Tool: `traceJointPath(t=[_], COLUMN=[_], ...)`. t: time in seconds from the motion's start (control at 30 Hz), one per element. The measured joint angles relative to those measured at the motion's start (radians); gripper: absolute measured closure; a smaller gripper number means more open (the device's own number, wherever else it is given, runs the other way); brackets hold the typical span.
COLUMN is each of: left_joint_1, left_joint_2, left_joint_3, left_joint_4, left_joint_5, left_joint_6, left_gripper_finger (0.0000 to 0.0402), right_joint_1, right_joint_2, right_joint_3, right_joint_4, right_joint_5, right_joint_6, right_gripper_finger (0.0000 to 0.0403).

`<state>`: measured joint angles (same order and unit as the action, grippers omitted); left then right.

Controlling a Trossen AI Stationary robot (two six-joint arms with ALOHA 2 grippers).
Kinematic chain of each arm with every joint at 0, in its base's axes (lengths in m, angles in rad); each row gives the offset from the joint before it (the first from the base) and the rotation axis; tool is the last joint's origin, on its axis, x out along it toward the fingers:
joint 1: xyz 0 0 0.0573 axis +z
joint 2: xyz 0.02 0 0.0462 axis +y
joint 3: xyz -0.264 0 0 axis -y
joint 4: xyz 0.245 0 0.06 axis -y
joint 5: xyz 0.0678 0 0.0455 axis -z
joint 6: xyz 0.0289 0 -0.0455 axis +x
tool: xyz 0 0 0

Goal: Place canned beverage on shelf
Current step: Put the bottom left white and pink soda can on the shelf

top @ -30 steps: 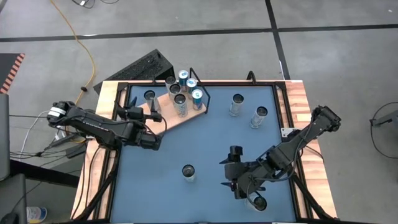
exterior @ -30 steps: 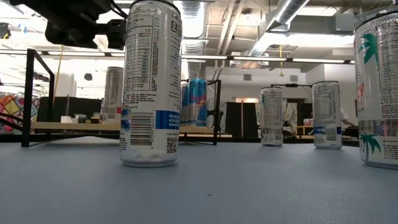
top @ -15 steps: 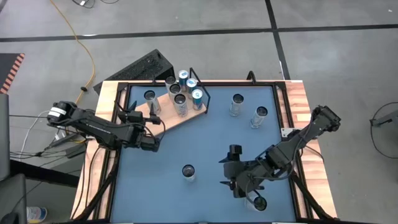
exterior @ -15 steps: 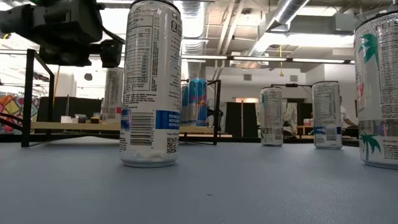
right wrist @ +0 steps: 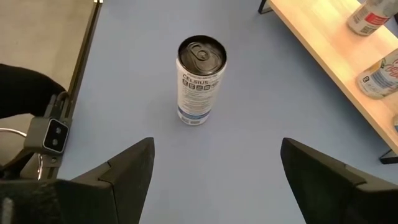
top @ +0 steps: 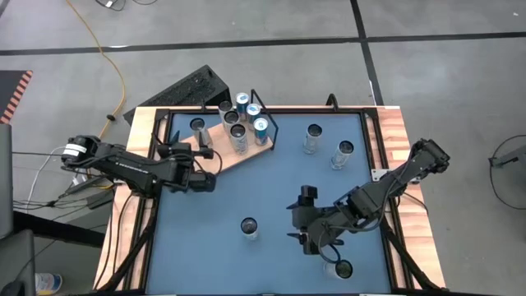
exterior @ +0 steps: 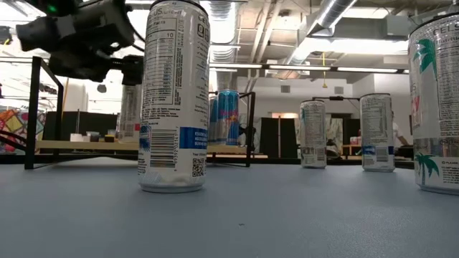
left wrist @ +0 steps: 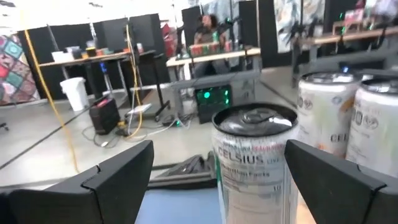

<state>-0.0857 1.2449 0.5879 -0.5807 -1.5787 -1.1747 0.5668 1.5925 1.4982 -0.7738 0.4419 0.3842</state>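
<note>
Shelf: a pale-wood board (top: 226,148) with a thin black wire frame is seen lying askew near the far left corner of the blue table (top: 271,189); a cluster of cans (top: 243,115) is stood on its frame end.
Left end effector: the left end effector (top: 205,156) is held with fingers spread just off the shelf's near left end, nothing gripped. In its wrist view a silver can (left wrist: 254,162) is framed between the fingers, untouched, with two more cans (left wrist: 348,121) beside it.
Right end effector: the right end effector (top: 297,234) is held over the table's near right part, fingers spread and empty.
Lone can: a white can (top: 249,228) is stood upright near the middle of the near edge, facing the right end effector with bare table between them (right wrist: 200,81).
Other cans: one (top: 342,270) is stood by the near right corner, partly under the right arm; two (top: 329,146) are stood toward the far right; one (top: 198,127) is stood at the far left corner.
Obstructions: the shelf's wire frame and its crowded cans are seen at the far end.
</note>
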Motion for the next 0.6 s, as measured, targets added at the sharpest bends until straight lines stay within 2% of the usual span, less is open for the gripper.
traceJointPath(t=[0.1, 0.3, 0.43, 0.6], left_joint_1=[0.009, 0.069, 0.089, 0.061], left_joint_2=[0.001, 0.001, 0.001, 0.001], left_joint_3=[-0.001, -0.001, 0.000, 0.000], left_joint_4=[0.102, 0.103, 0.105, 0.105], left_joint_5=[0.036, 0.089, 0.107, 0.183], left_joint_6=[0.095, 0.121, 0.124, 0.091], left_gripper_finger=[0.0051, 0.0080, 0.0124, 0.0195], right_joint_1=[0.002, 0.006, 0.009, 0.013], right_joint_2=[0.000, 0.000, 0.000, 0.000], right_joint_3=[0.000, 0.000, 0.000, 0.000], right_joint_4=[-0.004, -0.007, -0.008, -0.007], right_joint_5=[0.000, 0.000, 0.000, 0.000], right_joint_6=[0.000, 0.000, 0.001, 0.008], right_gripper_finger=[0.0069, 0.0069, 0.0069, 0.0069])
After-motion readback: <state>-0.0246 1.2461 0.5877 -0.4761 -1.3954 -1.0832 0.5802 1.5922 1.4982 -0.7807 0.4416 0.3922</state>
